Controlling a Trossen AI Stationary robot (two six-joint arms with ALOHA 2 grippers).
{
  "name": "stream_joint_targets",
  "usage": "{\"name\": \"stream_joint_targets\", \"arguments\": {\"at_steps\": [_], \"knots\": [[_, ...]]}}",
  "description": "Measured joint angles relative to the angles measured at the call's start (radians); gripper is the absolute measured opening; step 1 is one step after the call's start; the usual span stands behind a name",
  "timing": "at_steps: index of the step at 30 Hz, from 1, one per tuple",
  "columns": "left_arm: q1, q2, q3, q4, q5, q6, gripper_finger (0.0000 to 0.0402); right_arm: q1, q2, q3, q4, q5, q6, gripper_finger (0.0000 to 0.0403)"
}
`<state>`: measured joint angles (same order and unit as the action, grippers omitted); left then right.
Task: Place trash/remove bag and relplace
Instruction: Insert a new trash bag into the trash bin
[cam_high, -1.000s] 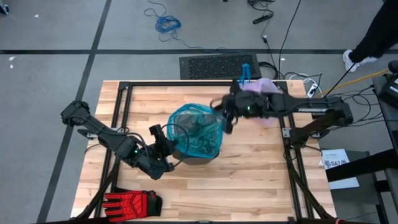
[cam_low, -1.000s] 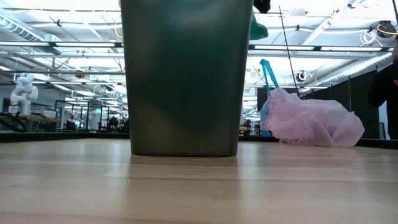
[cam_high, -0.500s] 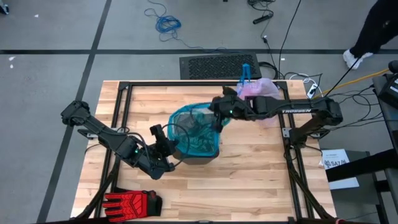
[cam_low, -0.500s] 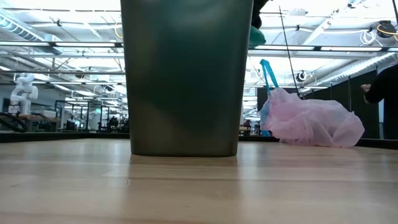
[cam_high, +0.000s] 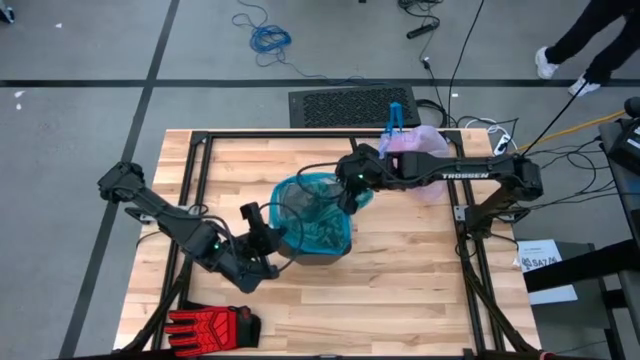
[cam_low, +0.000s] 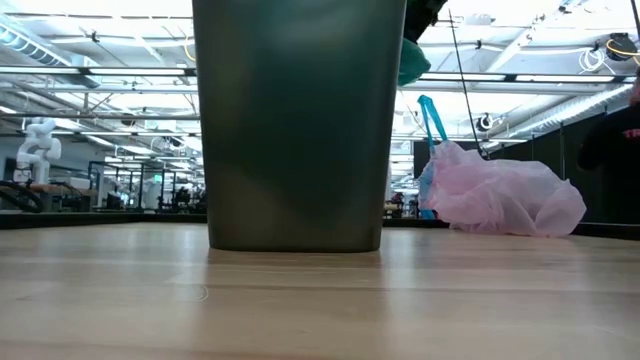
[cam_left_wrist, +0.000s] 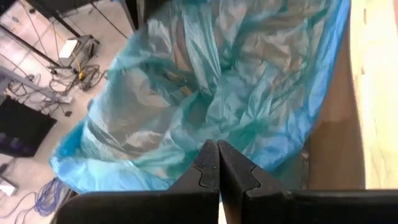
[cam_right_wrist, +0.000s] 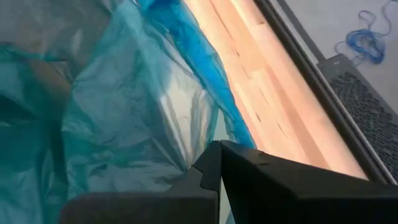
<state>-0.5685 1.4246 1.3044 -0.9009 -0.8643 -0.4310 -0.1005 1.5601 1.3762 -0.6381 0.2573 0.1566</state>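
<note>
From above, my right tool (cam_high: 349, 192) pinched the teal bag's (cam_high: 315, 215) far rim over the bin (cam_high: 318, 255) mid-bench, my left tool (cam_high: 283, 243) clamped its near rim. At bench (cam_low: 320, 300) level, the tied pink bag (cam_low: 500, 195) lay to the right of the bin. Both wrist views showed fingers (cam_left_wrist: 214, 165) closed on teal film.

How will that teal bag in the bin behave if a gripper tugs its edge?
The teal bag looks thin and crumpled, so probably floppy and light. It drapes loosely over the bin, so a tug would likely stretch it or slip it off the rim.
</note>
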Motion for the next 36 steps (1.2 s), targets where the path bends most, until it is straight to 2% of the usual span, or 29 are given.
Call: {"name": "stream_joint_targets", "arguments": {"at_steps": [9,13,15,18,23,26,31,36], "knots": [[-0.049,0.000,0.105,0.007,-0.117,0.102,0.0000,0.002,0.001,0.000,-0.001,-0.002,0.003,0.0000],[0.014,0.000,0.116,0.003,-0.222,0.133,0.0000,0.004,0.001,0.000,0.005,-0.002,-0.001,0.0000],[0.085,0.000,0.116,0.002,-0.192,0.150,0.0000,0.012,0.001,0.000,0.007,-0.002,-0.001,0.0000],[0.192,0.000,0.104,0.014,-0.052,0.201,0.0000,0.025,0.001,0.000,0.011,-0.002,-0.016,0.0000],[0.301,0.000,0.075,-0.027,-0.026,0.192,0.0000,0.025,0.001,0.000,0.002,-0.003,-0.021,0.0000],[0.319,0.000,0.070,-0.068,-0.006,0.147,0.0000,0.024,0.001,0.000,-0.008,-0.003,-0.021,0.0000],[0.320,-0.011,-0.016,-0.076,0.000,0.060,0.0000,0.026,0.001,0.000,-0.042,-0.005,-0.018,0.0000],[0.319,-0.019,-0.091,-0.056,-0.033,-0.022,0.0000,0.031,0.001,0.000,-0.049,-0.005,-0.011,0.0000]]}}
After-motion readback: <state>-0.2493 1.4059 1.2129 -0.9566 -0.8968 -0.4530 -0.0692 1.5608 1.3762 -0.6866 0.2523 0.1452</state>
